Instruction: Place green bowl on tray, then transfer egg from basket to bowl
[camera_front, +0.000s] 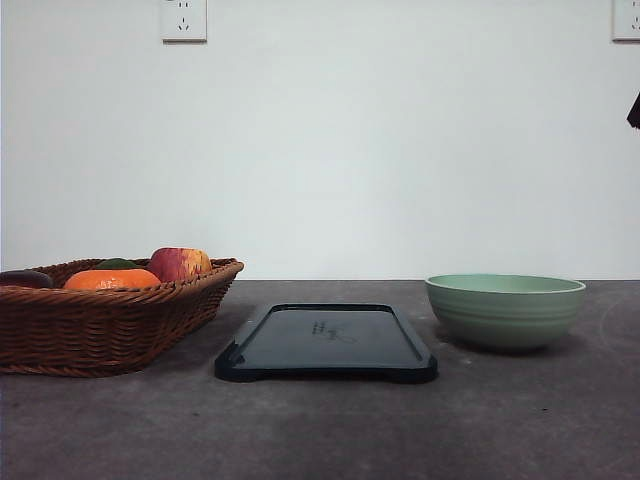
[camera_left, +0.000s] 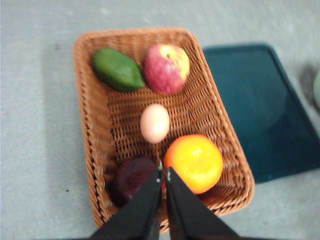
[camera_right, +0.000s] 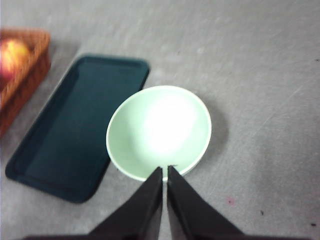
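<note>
The green bowl (camera_front: 505, 309) stands on the table to the right of the dark tray (camera_front: 325, 342), apart from it. In the right wrist view the bowl (camera_right: 159, 131) is empty and beside the tray (camera_right: 75, 127); my right gripper (camera_right: 164, 172) hangs shut above the bowl's near rim. The wicker basket (camera_front: 100, 315) sits at the left. The left wrist view shows the egg (camera_left: 154, 123) in the middle of the basket (camera_left: 97, 135), with my left gripper (camera_left: 164, 172) shut above the basket, between a dark fruit and an orange.
The basket also holds a red-yellow apple (camera_left: 167, 68), a green fruit (camera_left: 118, 69), an orange (camera_left: 194, 162) and a dark purple fruit (camera_left: 132, 178). Grey tabletop (camera_front: 320, 430) stretches in front of the tray. A white wall with sockets stands behind.
</note>
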